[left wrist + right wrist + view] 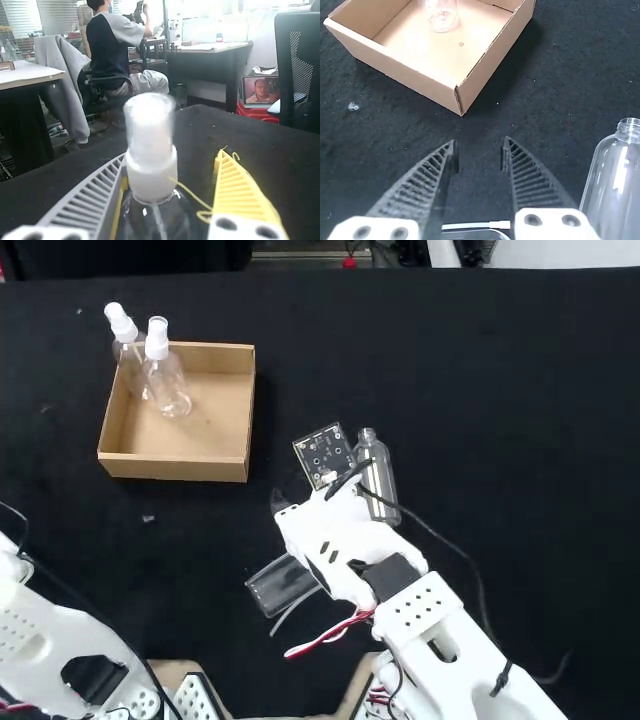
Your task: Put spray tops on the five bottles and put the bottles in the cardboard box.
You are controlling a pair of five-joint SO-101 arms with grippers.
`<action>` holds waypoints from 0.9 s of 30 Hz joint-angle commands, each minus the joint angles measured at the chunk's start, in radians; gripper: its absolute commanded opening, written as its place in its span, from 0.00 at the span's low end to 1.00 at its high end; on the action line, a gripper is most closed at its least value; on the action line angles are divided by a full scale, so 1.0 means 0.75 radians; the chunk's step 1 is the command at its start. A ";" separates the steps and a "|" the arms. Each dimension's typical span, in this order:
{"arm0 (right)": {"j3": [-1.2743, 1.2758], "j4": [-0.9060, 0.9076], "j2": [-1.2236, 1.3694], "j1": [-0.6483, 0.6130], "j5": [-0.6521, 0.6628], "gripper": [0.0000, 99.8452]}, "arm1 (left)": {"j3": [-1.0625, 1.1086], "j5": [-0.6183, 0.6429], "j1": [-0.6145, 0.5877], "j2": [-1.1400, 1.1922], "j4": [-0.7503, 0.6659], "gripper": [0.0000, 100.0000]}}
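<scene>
The cardboard box (pixel 225 405) sits at the table's far left with two clear bottles (pixel 165 375) standing in it, each with a white spray top. A third clear bottle (pixel 150 210) with a white spray top (pixel 150 150) stands upright in my left gripper (pixel 170 157), which is partly open around it. An uncapped clear bottle (pixel 376 475) (pixel 612 175) lies on the table beside my right arm (pixel 340 540). My right gripper (pixel 477 145) is open and holds nothing, low over the cloth. It points at the box's near corner (pixel 457 95).
A clear plastic piece (pixel 283 585) with a thin white tube (pixel 475 226) lies under the right arm. The left arm's base (pixel 50 640) fills the near left corner. A black cloth (pixel 480 390) covers the table; chairs and desks stand beyond it.
</scene>
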 commanded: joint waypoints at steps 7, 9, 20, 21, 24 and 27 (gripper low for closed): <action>-0.009 -0.035 -0.044 -0.014 0.000 0.14 | -0.005 -0.008 0.015 -0.080 0.004 0.26; -0.009 -0.035 -0.044 -0.014 0.000 0.14 | -0.005 -0.006 -0.003 -0.080 0.004 0.26; -0.009 -0.035 -0.044 -0.014 0.000 0.14 | 0.064 -0.008 -0.024 -0.080 0.004 0.26; -0.009 -0.035 -0.044 -0.014 0.000 0.14 | 0.062 -0.008 -0.028 -0.080 0.004 0.26; -0.009 -0.035 -0.044 -0.014 0.000 0.14 | 0.052 -0.008 -0.032 -0.080 0.004 0.26; -0.009 -0.035 -0.044 -0.014 0.000 0.14 | 0.052 -0.010 -0.034 -0.080 0.004 0.26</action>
